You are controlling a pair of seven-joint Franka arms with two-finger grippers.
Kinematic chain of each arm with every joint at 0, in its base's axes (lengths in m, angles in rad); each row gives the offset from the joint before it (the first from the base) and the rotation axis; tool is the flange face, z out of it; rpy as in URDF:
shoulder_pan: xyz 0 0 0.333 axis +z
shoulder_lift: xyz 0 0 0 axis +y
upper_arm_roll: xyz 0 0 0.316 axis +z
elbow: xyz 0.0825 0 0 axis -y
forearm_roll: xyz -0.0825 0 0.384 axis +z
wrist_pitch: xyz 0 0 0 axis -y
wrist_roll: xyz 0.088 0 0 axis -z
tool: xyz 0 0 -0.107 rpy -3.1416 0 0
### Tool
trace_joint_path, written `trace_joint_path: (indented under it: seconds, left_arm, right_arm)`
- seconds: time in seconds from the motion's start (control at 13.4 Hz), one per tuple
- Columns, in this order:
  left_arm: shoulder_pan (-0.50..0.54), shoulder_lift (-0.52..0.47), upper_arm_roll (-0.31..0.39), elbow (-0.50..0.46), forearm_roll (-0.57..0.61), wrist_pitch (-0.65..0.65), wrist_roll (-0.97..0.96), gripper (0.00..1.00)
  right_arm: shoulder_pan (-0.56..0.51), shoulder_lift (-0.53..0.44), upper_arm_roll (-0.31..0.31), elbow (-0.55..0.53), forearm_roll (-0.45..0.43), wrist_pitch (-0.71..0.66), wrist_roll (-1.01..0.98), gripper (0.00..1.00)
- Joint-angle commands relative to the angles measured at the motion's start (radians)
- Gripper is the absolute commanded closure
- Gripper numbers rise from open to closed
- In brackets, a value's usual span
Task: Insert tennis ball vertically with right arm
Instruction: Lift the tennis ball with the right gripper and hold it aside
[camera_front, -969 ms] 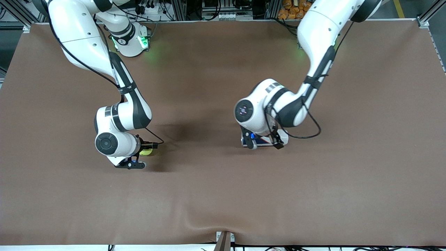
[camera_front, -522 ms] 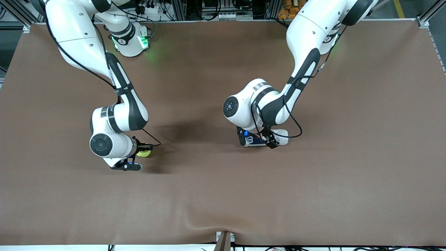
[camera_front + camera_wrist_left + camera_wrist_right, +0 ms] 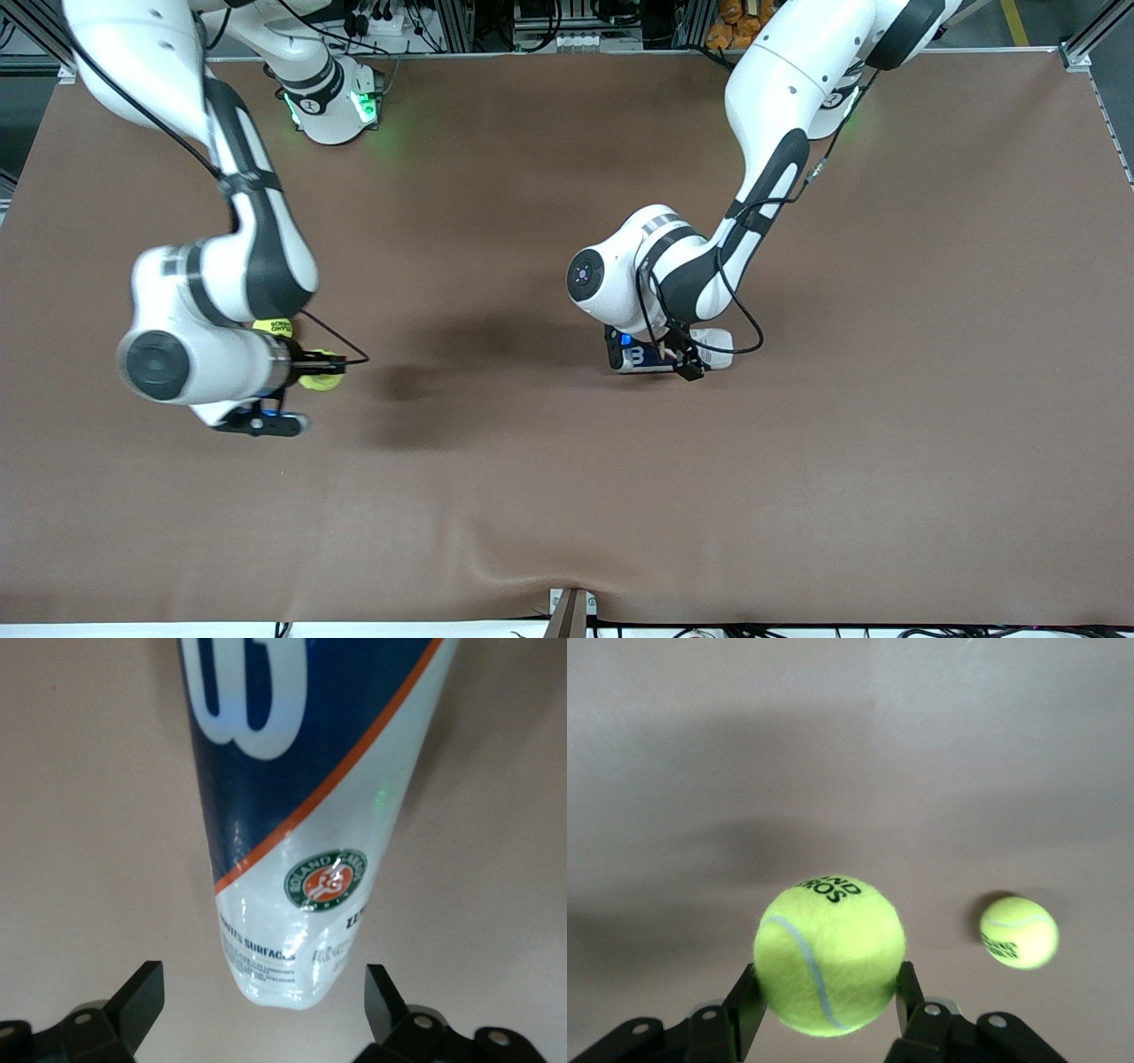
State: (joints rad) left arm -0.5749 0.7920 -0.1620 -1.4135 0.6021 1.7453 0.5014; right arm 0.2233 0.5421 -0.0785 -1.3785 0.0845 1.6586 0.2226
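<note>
My right gripper (image 3: 315, 376) is shut on a yellow-green tennis ball (image 3: 322, 382) and holds it in the air over the brown table. In the right wrist view the ball (image 3: 830, 966) sits between the two black fingers (image 3: 742, 1010). A tennis-ball can (image 3: 713, 340) with a blue, white and orange label lies on its side mid-table. My left gripper (image 3: 651, 359) is low over it and open. In the left wrist view the can's white end (image 3: 297, 957) lies between the spread fingertips (image 3: 142, 992) without touching them.
A second tennis ball (image 3: 273, 326) rests on the table beside the right arm's wrist, also seen in the right wrist view (image 3: 1019, 932). The brown cloth (image 3: 567, 496) covers the whole table; a small bracket (image 3: 571, 611) stands at its front edge.
The right gripper closed on the ball, lifted it and swung toward the right arm's end of the table, uncovering the second ball. The left gripper shifted slightly along the can.
</note>
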Motion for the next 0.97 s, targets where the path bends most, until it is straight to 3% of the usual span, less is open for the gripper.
trace_joint_path:
  seconds: [0.0, 0.45, 0.89]
  left_arm:
    - [-0.002, 0.018, 0.004, 0.013, 0.021, 0.008, 0.038, 0.00]
    - [0.001, 0.033, 0.004, -0.007, 0.042, 0.011, 0.066, 0.00]
    - [0.006, 0.052, 0.004, -0.010, 0.035, 0.000, 0.048, 0.00]
  right_arm:
    - [-0.032, -0.019, 0.005, 0.081, -0.003, -0.098, -0.003, 1.00]
    - [-0.032, -0.158, -0.066, 0.084, -0.008, -0.112, -0.005, 1.00]
    - [-0.030, -0.177, -0.081, 0.082, -0.006, -0.112, -0.011, 1.00]
